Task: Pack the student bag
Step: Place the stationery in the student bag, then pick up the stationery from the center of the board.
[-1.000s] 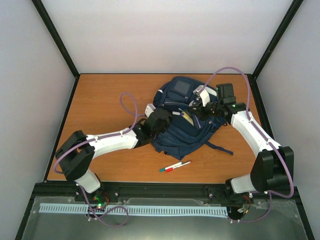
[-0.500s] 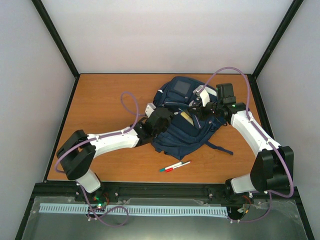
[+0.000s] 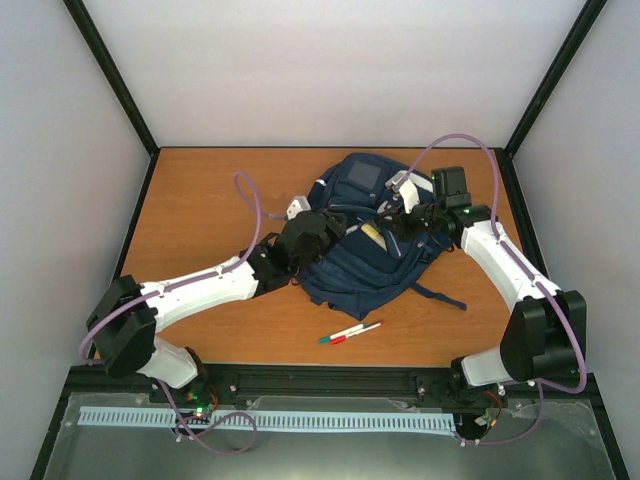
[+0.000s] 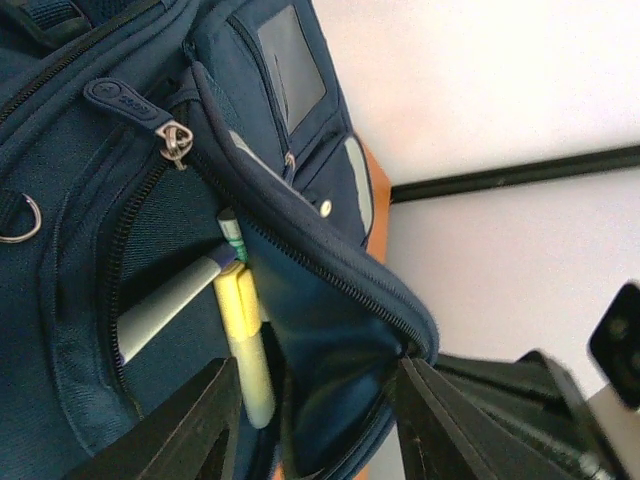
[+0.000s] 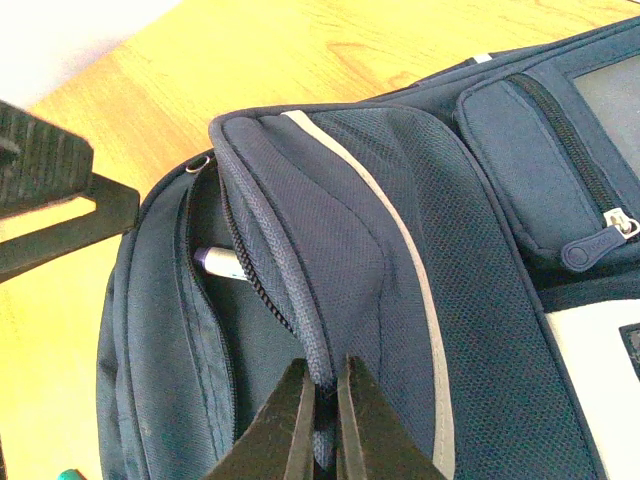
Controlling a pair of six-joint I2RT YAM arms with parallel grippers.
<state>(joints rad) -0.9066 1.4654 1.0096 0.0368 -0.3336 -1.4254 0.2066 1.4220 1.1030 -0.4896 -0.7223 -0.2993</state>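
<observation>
1. The student bag (image 3: 365, 250) lies on the bench (image 3: 200, 200), toward the far right part, between the two arms. Its front pocket (image 4: 150, 260) is unzipped.
2. The right claw (image 5: 323, 378) is pinched narrow on the zip edge of the pocket flap (image 5: 330, 230) and holds this edge up, so the mouth of the pocket stands open.
3. The left claw (image 4: 315, 390) is at this mouth with its jaws apart and it holds nothing. A yellow highlighter (image 4: 245, 340) and a white pen (image 4: 165, 305) lie inside the pocket, and the highlighter is just beside one jaw.
4. Two more pens (image 3: 350, 333) lie on the bench near the front edge, apart from the bag.
5. I judge the bag to be soft and limp. The fabric folds under its own weight, and the pocket mouth would probably fall shut if the flap were let go. It looks bulky but not heavy, and it may slide on the smooth wood when pushed.
6. The best place to take hold seems to be the zip seam or the piped edge, which is thicker and stiffer than the plain cloth. A pinch on thin cloth could slip out.
</observation>
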